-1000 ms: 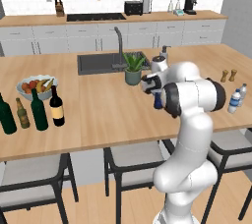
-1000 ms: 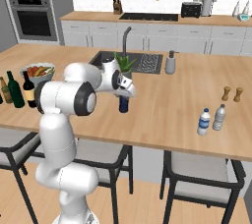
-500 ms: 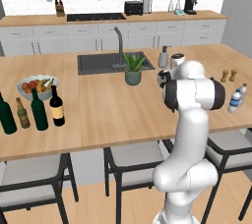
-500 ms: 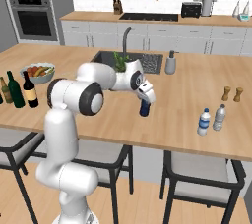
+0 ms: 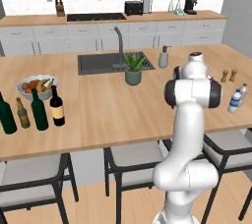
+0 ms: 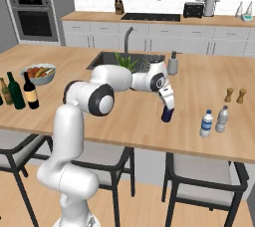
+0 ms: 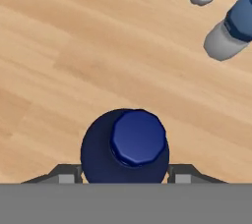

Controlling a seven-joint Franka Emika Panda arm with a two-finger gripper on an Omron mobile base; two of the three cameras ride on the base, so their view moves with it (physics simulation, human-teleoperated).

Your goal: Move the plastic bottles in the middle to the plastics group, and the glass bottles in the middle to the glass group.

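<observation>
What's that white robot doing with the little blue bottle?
The robot arm is carrying a small dark blue bottle across the wooden counter. Its gripper is shut on the bottle, just above the countertop, a little way short of two clear water bottles near the counter's right end. From the hand view, the blue cap sits between the fingers, with the water bottles ahead. Far off at the left end, the wine bottles stand with the other glass bottles beside a fruit bowl.
</observation>
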